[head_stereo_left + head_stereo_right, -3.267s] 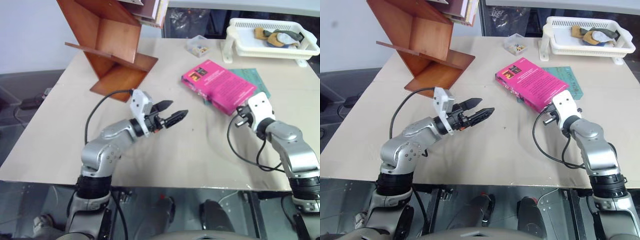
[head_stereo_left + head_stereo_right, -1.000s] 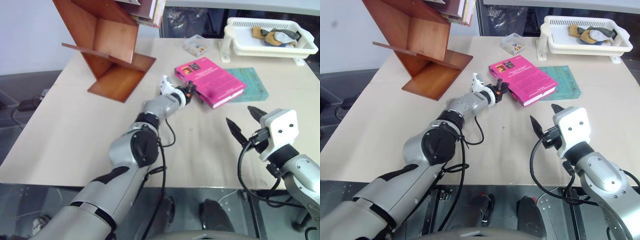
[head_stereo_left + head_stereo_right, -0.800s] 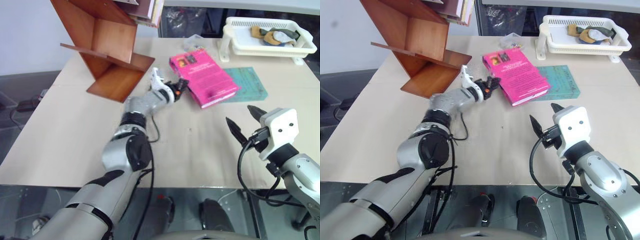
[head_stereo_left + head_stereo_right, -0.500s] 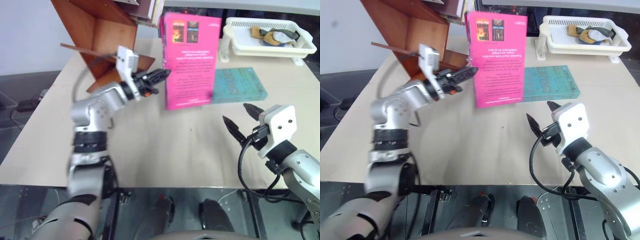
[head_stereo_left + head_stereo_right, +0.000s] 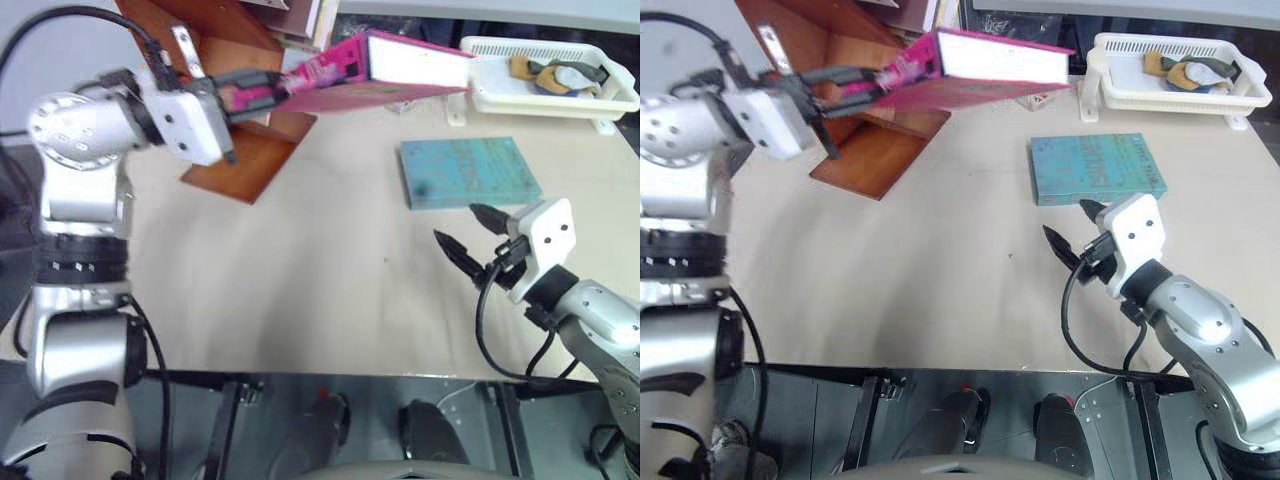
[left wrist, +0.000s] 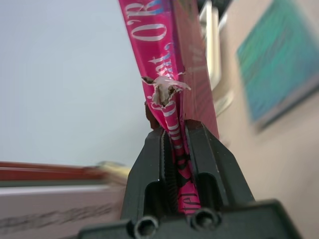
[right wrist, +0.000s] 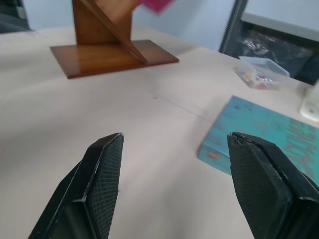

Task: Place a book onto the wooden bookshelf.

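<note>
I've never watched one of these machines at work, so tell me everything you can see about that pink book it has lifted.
The book is thick and bright pink, with white page edges facing the camera and white lettering along its spine. It is off the table, lying nearly flat in the air, pinched at its spine end by the left gripper. A small torn scrap shows on the spine just past the fingers. It hangs beside the wooden bookshelf, not yet on it.

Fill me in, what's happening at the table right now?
The left gripper is shut on the spine edge of the thick bright pink book, holding it in the air roughly level beside the reddish-brown wooden bookshelf; it is not yet on a shelf board. The right gripper hovers open over the table, near the thin teal book lying flat.
</note>
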Controlling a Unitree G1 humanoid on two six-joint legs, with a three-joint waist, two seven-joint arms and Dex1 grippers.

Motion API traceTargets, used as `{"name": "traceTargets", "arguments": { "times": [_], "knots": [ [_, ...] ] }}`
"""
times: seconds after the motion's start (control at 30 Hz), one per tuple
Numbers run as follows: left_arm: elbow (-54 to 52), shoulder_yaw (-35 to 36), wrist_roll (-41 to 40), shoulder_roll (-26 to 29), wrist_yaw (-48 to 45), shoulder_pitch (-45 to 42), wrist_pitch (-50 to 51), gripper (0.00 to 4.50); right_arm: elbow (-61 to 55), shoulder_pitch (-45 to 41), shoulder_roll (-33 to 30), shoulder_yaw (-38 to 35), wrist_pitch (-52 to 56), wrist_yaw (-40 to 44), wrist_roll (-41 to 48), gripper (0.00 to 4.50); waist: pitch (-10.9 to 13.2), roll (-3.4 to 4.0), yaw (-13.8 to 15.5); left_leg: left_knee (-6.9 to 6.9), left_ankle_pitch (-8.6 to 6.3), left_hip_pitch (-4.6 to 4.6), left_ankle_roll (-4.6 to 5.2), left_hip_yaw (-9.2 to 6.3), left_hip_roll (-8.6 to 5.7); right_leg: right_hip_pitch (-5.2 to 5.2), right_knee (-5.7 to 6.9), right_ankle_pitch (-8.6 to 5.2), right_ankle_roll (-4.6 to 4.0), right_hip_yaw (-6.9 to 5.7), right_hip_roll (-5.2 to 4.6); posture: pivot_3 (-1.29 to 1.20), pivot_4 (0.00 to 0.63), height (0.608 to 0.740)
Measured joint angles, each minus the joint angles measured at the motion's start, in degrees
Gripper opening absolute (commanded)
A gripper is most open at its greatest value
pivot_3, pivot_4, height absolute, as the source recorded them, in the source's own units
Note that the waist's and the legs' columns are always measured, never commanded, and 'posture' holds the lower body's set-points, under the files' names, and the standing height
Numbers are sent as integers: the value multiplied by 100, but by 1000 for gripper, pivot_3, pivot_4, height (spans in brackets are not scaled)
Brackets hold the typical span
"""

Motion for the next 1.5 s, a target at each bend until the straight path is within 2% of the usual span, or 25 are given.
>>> {"name": "traceTargets", "arguments": {
  "times": [0.03,0.13,0.2,0.33,0.5,0.73,0.83,0.97,1.17,1.2,1.33,1.43,1.5],
  "knots": [
    [313,4,118,217,-29,-193,-350,15,40,-44,47,18,-69,67,-23,3390,0,0,-29,-1,0,0,0,-1,0,0,0,0,0,-1,0,0,150,740],
    [663,-1,237,357,-55,-408,-794,15,129,-142,99,67,-187,151,-81,3390,-1,1,-47,-1,0,0,1,-6,-4,1,2,0,1,-6,3,0,150,740],
    [1835,-303,655,605,-322,-883,-1367,15,240,-327,169,196,-274,235,-136,3390,1,-2,-73,5,1,0,0,-14,-5,2,9,0,1,-16,16,0,150,740],
    [3215,-635,1088,809,-635,-1611,-1802,15,308,-426,219,245,-295,295,-232,3390,2,-5,-98,4,0,-1,1,-17,-8,1,8,-1,3,-21,23,0,150,740],
    [4476,-1347,2388,900,128,-2355,-2227,15,377,-568,311,282,-315,294,-349,3390,12,-21,-91,6,1,-3,2,-24,-13,4,7,-2,4,-35,19,0,150,740],
    [5241,-2511,4246,902,2094,-3208,-2040,15,369,-1113,353,297,-120,272,-264,3390,23,-39,-153,7,0,-5,3,-29,-13,4,11,-3,6,-44,19,0,150,740],
    [5391,-2820,4746,905,2848,-3348,-1953,15,197,-1245,349,289,53,309,22,3390,22,-39,-172,8,-1,-5,4,-30,-13,4,12,-3,6,-49,18,0,150,740],
    [5541,-2974,4990,893,3267,-3357,-1890,15,49,-1558,349,188,229,293,349,3390,22,-39,-175,14,-10,-5,20,-34,-13,7,17,-3,6,-57,17,0,150,740],
    [5594,-2864,4875,885,3140,-3300,-1814,15,8,-1895,307,142,375,248,660,3390,22,-39,-183,15,-10,-5,21,-33,-13,6,19,-3,6,-58,15,0,150,740],
    [5610,-2762,4764,888,3021,-3241,-1758,1059,9,-1938,292,129,379,241,673,3390,22,-39,-190,15,-10,-5,20,-33,-13,6,19,-3,6,-59,15,0,150,740],
    [5669,-2424,4360,948,2328,-2978,-1659,2861,12,-1946,228,107,412,239,705,3390,23,-39,-211,15,-10,-5,20,-33,-13,3,20,-2,6,-63,14,0,150,740],
    [5704,-2241,4181,1076,2147,-2856,-1635,4255,32,-1949,197,98,421,255,713,3390,24,-42,-233,15,-5,-7,12,-29,-13,-2,20,-2,5,-68,9,0,150,740],
    [5703,-2091,4037,1174,2120,-2785,-1673,4410,85,-1951,182,93,419,288,713,3390,24,-42,-245,15,0,-7,5,-24,-13,-5,21,-2,5,-69,6,0,150,740]
  ]
}}
